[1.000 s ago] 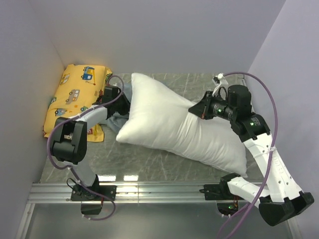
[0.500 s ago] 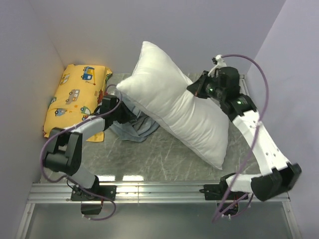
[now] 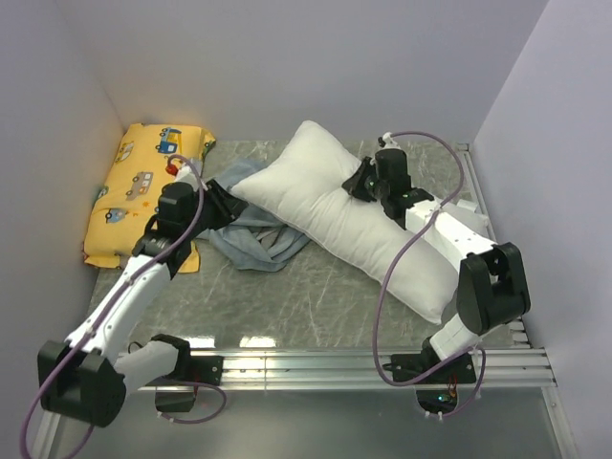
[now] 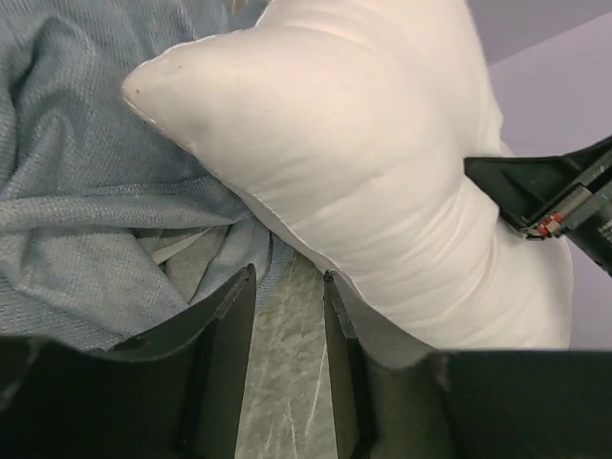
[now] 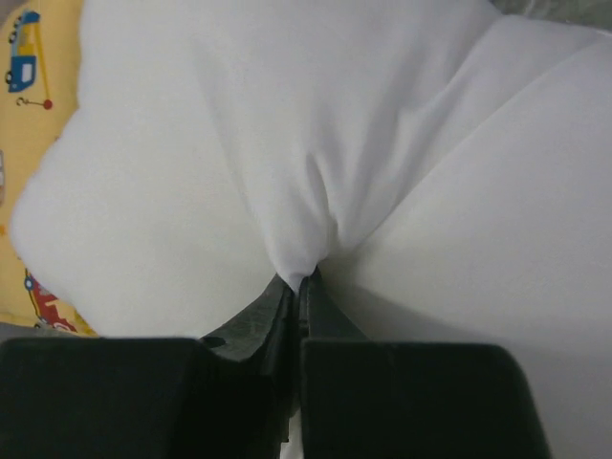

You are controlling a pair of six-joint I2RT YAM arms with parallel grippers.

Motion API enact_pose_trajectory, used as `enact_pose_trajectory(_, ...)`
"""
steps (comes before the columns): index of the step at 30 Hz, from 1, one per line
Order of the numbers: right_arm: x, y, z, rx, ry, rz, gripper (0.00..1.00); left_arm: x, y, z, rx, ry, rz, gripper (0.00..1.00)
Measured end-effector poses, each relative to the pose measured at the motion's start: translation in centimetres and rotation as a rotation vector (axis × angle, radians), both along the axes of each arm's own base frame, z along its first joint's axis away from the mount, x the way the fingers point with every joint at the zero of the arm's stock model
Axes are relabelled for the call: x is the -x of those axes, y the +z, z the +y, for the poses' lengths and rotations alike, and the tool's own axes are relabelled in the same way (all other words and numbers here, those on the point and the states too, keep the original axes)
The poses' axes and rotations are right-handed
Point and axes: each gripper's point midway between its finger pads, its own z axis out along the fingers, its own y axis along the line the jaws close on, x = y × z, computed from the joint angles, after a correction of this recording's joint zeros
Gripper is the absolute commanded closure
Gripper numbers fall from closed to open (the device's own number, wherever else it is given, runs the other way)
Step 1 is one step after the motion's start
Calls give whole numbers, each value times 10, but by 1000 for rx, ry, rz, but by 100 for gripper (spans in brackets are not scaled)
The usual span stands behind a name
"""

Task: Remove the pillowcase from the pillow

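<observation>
Grippers: right gripper [image 5: 298, 287] pinched shut on a puckered fold of the plump white pillow [image 5: 402, 143]; left gripper [image 4: 285, 316] parted over marbled table [image 4: 290, 392], holding nothing. Pillow corner sits just ahead-right of the left fingers, with the crumpled grey-blue knit pillowcase [image 4: 76, 191] ahead-left and tucked under that corner. Only the top view shows the whole pillow bare, and a yellow print cushion [image 3: 143, 186] left of the left gripper.

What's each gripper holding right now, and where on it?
Right gripper pinches a fold of the white pillow near its middle; left gripper holds nothing.
</observation>
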Motion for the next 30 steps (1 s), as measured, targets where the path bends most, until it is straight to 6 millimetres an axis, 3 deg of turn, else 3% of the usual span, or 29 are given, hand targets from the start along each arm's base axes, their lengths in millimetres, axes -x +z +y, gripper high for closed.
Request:
enact_pose_trajectory(2, -1, 5, 1, -9, 1, -22, 76, 8, 14, 5, -20, 3, -45, 52)
enact_pose_trajectory(3, 0, 7, 1, -13, 2, -25, 61, 12, 20, 8, -28, 4, -64, 51)
enact_pose_trajectory(5, 4, 14, 1, -16, 9, -38, 48, 18, 30, 11, -45, -1, -93, 50)
enact_pose_trajectory(6, 7, 20, 1, -16, 15, -46, 30, 20, 35, 12, -58, -4, -102, 50)
enact_pose_trajectory(8, 14, 33, -1, -13, 31, -67, 19, 20, 44, 13, -75, -8, -123, 49)
enact_pose_trajectory(9, 19, 42, -2, -16, 36, -83, 9, 20, 49, 14, -85, -11, -132, 49)
enact_pose_trajectory(16, 67, 132, -21, -56, 44, -278, 4, 29, 63, 21, -127, -8, -172, 47)
enact_pose_trajectory(18, 83, 149, -28, -69, 38, -333, 3, 34, 71, 24, -127, -4, -201, 46)
enact_pose_trajectory(23, 119, 155, -52, -46, -1, -396, 2, 51, 88, 29, -123, -2, -285, 46)
enact_pose_trajectory(30, 132, 148, -70, 17, -40, -395, 1, 51, 83, 27, -112, -7, -302, 46)
